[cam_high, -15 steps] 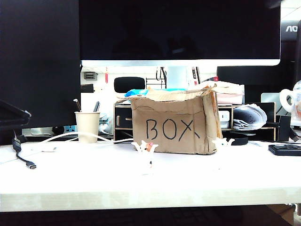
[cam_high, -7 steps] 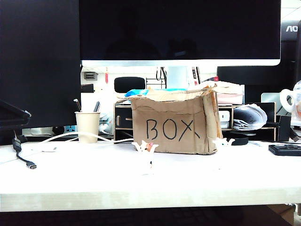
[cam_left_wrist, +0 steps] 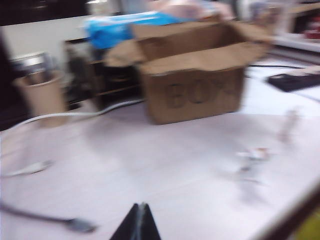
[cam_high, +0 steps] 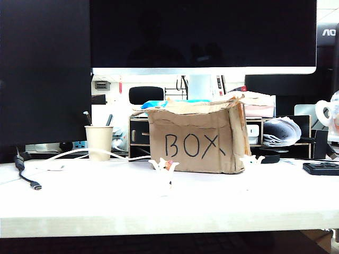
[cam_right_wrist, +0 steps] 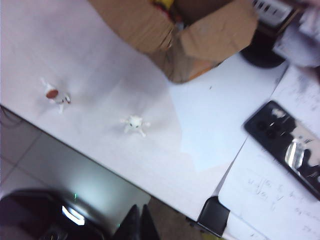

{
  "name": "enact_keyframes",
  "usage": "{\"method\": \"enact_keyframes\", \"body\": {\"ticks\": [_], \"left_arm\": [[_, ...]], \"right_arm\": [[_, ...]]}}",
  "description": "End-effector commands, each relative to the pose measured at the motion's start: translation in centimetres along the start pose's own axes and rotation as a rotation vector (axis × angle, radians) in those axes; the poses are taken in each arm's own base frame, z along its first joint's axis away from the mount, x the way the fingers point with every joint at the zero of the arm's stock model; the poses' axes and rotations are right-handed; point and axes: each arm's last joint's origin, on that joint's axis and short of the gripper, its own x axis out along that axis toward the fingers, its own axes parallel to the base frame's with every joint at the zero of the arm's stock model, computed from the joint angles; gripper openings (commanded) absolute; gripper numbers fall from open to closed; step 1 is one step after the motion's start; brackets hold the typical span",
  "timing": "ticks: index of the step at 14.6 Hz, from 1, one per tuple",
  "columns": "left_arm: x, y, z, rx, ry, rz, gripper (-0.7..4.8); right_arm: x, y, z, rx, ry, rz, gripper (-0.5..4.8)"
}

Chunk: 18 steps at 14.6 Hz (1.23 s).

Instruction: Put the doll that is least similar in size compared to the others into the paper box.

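From the exterior view, the torn brown cardboard box marked "BOX" (cam_high: pixel 197 138) stood toward the white table's (cam_high: pixel 95 198) far edge, with one small white raised-arm figurine (cam_high: pixel 163 165) before its left corner and another (cam_high: pixel 249 159) at its right corner; neither gripper showed. The blurred left wrist view showed the left gripper (cam_left_wrist: pixel 139 222) clenched above the table, holding nothing. In the right wrist view, the right gripper (cam_right_wrist: pixel 136 223) was clenched empty beyond the table's near edge; the doll could not be made out for certain.
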Motion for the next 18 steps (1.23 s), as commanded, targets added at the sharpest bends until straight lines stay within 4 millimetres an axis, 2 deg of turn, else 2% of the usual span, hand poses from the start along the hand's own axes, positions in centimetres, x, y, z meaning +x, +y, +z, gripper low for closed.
{"method": "enact_keyframes", "body": {"ticks": [1, 4, 6, 9, 12, 18], "left_arm": [[-0.2, 1.3, 0.0, -0.002, 0.0, 0.131, -0.05], [-0.5, 2.3, -0.1, -0.008, 0.008, 0.245, -0.05], [-0.8, 3.2, -0.1, -0.013, 0.014, 0.344, -0.05], [-1.4, 4.3, -0.2, -0.018, 0.022, 0.462, -0.05], [-1.7, 4.8, -0.3, -0.022, 0.027, 0.53, -0.05], [-1.7, 4.8, -0.3, -0.022, 0.026, 0.528, -0.05]], "right_arm": [[-2.1, 0.1, -0.6, 0.006, -0.096, -0.011, -0.05], [-5.0, 0.3, -2.2, 0.009, -0.209, -0.031, -0.05], [-7.8, 0.3, -4.1, 0.039, -0.318, -0.096, -0.05], [-10.0, 0.7, -6.0, 0.084, -0.408, -0.198, -0.05], [-10.8, 1.0, -6.8, 0.095, -0.443, -0.23, -0.05], [-10.9, 1.1, -6.9, 0.095, -0.447, -0.233, -0.05]]}}
